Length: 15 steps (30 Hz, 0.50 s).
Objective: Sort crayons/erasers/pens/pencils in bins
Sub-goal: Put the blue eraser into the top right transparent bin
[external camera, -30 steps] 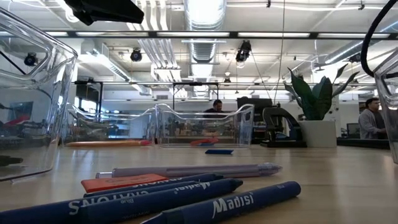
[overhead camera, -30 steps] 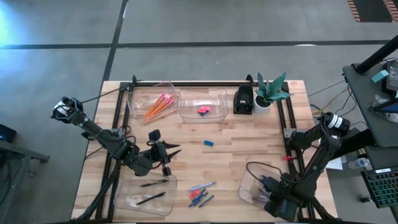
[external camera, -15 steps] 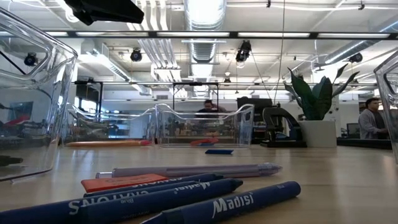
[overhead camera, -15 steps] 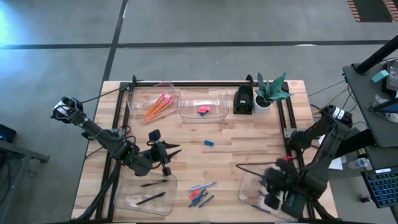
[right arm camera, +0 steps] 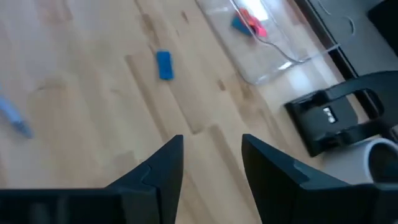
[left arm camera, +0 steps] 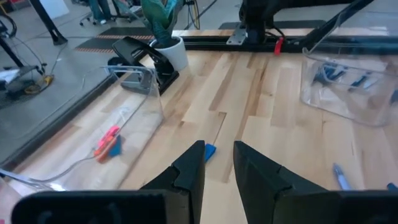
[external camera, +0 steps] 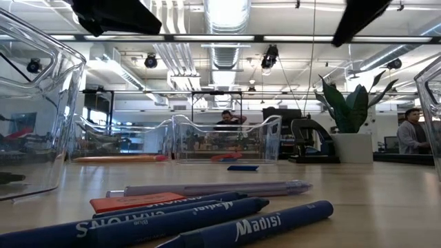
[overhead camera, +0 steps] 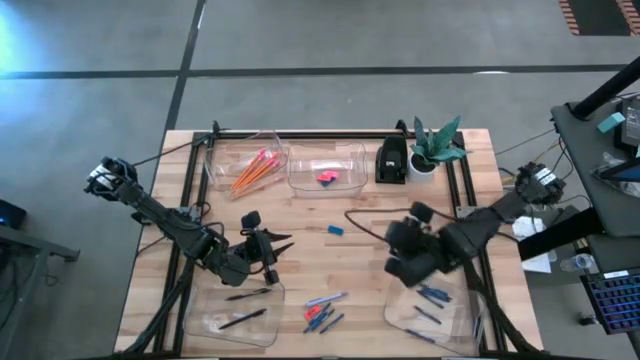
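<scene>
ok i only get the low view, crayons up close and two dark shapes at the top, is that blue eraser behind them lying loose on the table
Observer: Yes, the blue eraser lies alone on bare wood mid-table, outside every bin.
Operator: where's the right gripper
Observer: The right gripper hangs above the table near the near-right bin, aimed toward that eraser, fingers apart with nothing between them.
Operator: anything in that bin
Observer: Several blue crayons lie on its floor.
</scene>
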### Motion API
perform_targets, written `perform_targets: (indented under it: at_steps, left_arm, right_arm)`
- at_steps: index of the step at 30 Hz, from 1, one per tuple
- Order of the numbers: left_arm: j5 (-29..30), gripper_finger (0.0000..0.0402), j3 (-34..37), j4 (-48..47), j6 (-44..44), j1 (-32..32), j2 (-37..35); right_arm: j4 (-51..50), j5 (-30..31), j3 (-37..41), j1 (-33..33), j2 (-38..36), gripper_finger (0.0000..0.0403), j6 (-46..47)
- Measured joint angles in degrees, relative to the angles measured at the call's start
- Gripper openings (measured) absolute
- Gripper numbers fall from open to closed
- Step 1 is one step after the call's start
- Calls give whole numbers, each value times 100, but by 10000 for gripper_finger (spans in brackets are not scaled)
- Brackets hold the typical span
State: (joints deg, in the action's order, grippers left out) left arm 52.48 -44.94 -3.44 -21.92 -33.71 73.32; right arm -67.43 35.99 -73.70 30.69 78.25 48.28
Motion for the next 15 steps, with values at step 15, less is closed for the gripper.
perform_targets:
  at_steps: [15]
  left_arm:
    - [1, 70, -3, 168, -28, -4, -2]
  right_arm:
    - [4938, -1741, 1682, -1700, 322, 203, -3024]
